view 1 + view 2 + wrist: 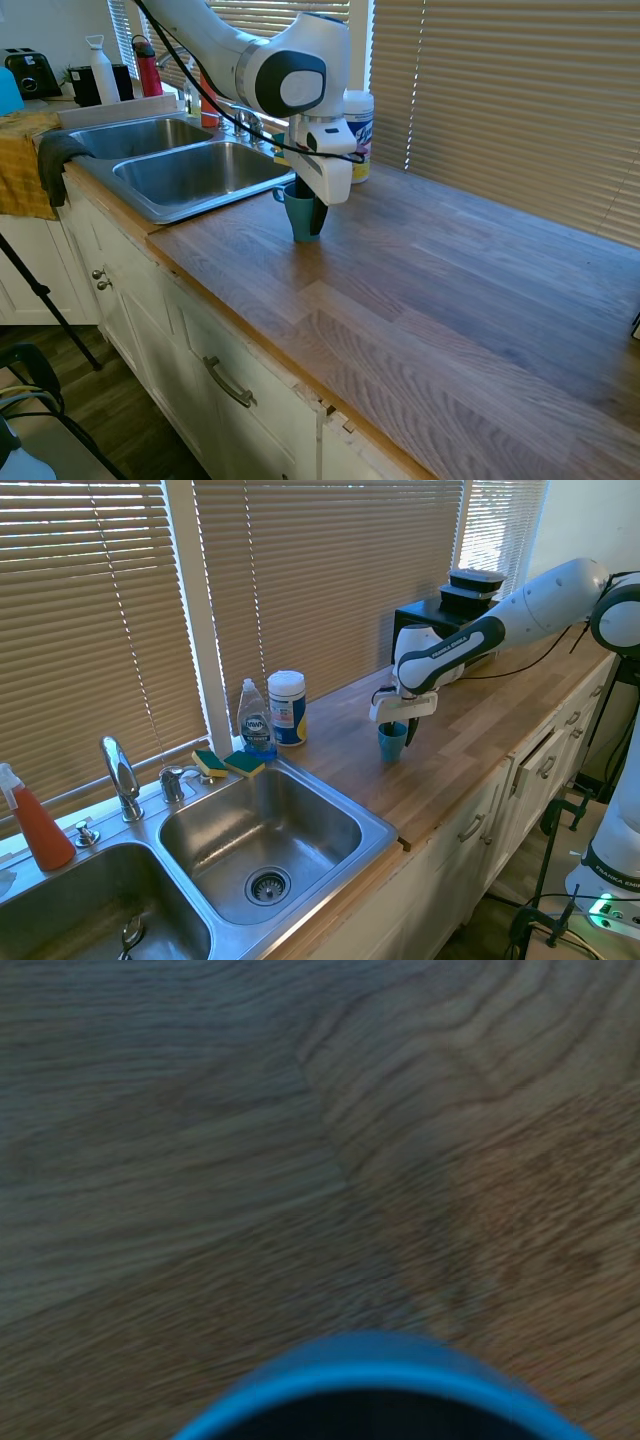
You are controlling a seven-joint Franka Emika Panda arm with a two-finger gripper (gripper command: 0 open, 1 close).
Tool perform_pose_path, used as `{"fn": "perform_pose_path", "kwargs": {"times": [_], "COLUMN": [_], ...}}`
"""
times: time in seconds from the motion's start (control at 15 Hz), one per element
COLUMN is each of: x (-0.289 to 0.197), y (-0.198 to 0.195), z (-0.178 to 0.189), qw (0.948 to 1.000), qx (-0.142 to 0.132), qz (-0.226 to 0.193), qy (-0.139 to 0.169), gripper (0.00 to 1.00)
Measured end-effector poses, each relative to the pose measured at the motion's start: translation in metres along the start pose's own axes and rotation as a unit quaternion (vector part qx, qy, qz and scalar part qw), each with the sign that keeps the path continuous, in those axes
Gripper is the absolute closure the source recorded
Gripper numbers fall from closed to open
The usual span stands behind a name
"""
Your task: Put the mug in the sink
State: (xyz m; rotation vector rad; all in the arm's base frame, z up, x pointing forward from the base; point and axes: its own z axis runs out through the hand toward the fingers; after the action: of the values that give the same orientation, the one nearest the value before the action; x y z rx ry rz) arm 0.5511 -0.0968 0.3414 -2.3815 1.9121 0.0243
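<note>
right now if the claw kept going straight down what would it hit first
The claw points down around the mug, one finger apparently inside, so it would likely meet the mug's bottom or the wooden counter first.

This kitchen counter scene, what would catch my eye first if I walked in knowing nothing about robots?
Most striking is the white robot arm reaching over the wooden countertop, its gripper lowered onto a small teal mug that stands upright well back from the counter's front edge. Beside it lies the double-basin stainless steel sink with a curved chrome faucet. Behind the sink, by the blinds, stand a dish soap bottle and a white wipes canister.
</note>
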Motion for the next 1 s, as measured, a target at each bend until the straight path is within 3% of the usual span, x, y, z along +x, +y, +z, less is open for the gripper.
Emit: {"fn": "perform_pose_path", "kwargs": {"times": [0.53,0.8,1.0], "x": [0.004,-0.006,-0.038], "y": [0.002,-0.003,-0.01], "z": [0.002,-0.017,-0.05], "qw": [0.9998,0.9987,0.9957], "qx": [0.001,0.017,0.042], "qz": [-0.022,-0.047,-0.081], "qy": [0.0,0.007,0.015], "gripper": [1.0,1.0,1.0]}}
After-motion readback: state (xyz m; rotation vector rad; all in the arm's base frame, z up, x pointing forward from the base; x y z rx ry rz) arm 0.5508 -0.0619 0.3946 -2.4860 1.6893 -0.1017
